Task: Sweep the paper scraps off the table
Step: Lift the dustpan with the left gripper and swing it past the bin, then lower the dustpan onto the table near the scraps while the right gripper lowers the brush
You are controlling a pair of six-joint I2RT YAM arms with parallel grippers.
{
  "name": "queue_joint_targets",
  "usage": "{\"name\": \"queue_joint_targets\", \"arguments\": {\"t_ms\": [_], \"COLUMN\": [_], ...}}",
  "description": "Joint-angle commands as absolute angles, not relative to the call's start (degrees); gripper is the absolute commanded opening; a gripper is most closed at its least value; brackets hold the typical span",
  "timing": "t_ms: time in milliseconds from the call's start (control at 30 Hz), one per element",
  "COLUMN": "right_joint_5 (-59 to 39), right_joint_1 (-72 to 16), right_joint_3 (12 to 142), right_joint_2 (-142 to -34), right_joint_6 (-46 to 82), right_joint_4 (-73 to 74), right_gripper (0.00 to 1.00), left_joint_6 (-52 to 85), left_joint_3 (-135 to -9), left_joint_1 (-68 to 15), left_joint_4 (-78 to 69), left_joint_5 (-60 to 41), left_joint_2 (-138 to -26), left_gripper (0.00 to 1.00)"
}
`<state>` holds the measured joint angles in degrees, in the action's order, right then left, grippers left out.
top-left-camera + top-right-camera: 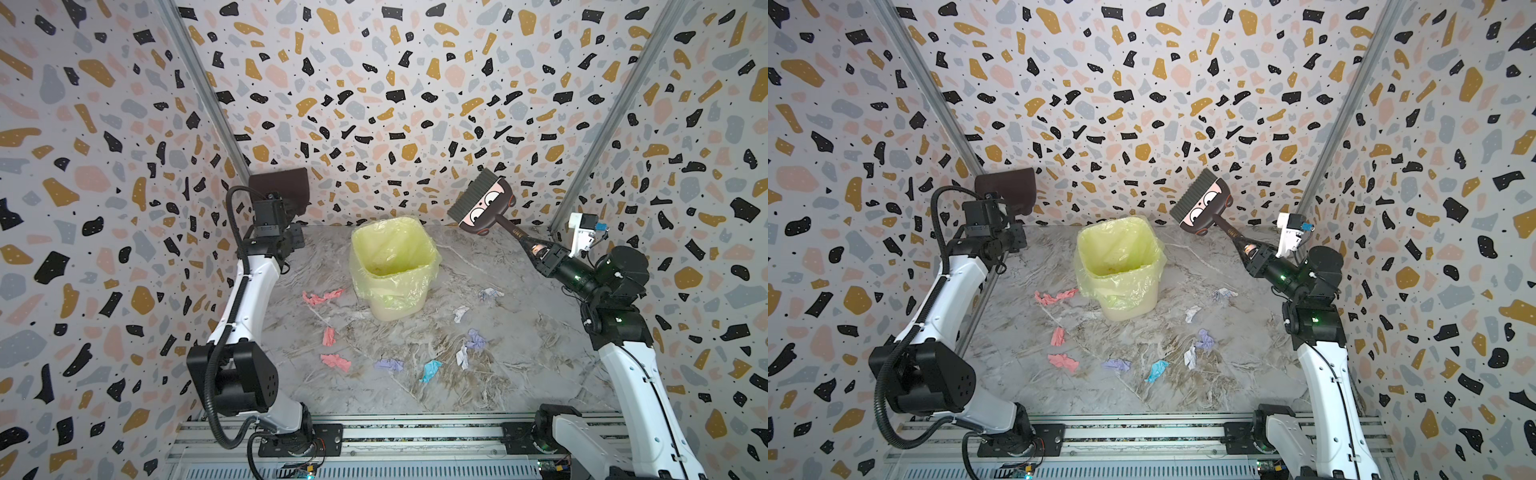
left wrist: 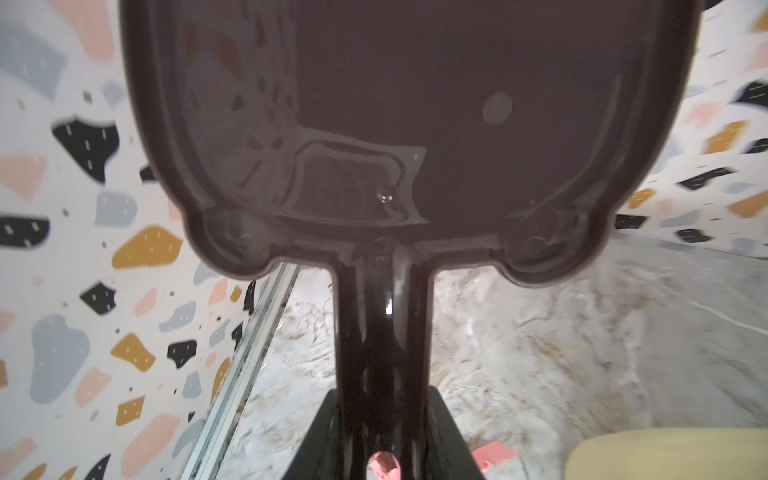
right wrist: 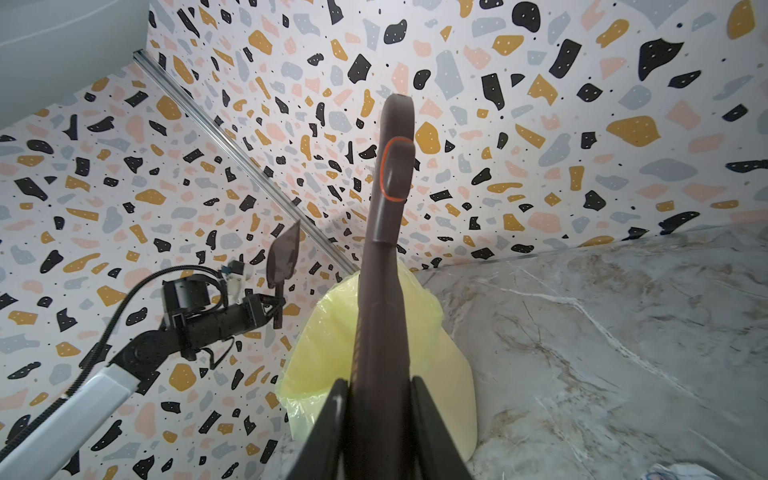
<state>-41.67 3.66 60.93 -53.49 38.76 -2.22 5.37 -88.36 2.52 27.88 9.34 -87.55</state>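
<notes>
Several paper scraps lie on the marble table (image 1: 519,353) in front of the bin: pink ones (image 1: 322,296) (image 1: 336,362) to the left, a lilac one (image 1: 389,365) and a light blue one (image 1: 430,370) in the middle, white ones (image 1: 460,312) to the right. My left gripper (image 1: 297,227) (image 2: 382,399) is shut on the handle of a dark brown dustpan (image 1: 280,187), which stands raised by the back left wall. My right gripper (image 1: 534,249) (image 3: 379,386) is shut on the handle of a cartoon-faced brush (image 1: 484,203), held up in the air at the back right. Both tools are well above the scraps.
A cream bin with a yellow liner (image 1: 390,307) (image 1: 1121,307) stands at the back middle of the table, between the two grippers. Terrazzo walls close in the left, back and right. A metal rail (image 1: 395,432) carrying the arm bases runs along the front edge.
</notes>
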Motion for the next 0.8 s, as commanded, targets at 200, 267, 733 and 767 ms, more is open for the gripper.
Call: {"name": "queue_joint_targets", "arguments": {"t_ms": [200,267,733,767], "right_joint_5": [-38.6,-37.6,-23.7,-22.9], "right_joint_1": [7.0,7.7,9.1,9.1], "right_joint_3": [72.3,74.2,86.1,86.3], "right_joint_2": [-52.4,-52.8,-56.1,-56.2], "right_joint_6": [25.4,23.4,11.0,10.5], "right_joint_4": [-20.6,-23.8,-44.7,-45.8], "right_gripper": [0.0,0.0,0.0,0.0], "left_joint_6": [0.5,0.0,0.6,1.0], "left_joint_3": [-98.5,-100.8,-110.0,-109.7], "left_joint_1": [-12.1,-16.0,-41.3,-42.5], "left_joint_4": [36.1,38.2,51.8,52.4], "left_joint_5": [16.8,18.2,25.4,25.6], "left_joint_2": [-82.1,-82.4,-85.1,-85.1], "left_gripper": [0.0,0.0,0.0,0.0]}}
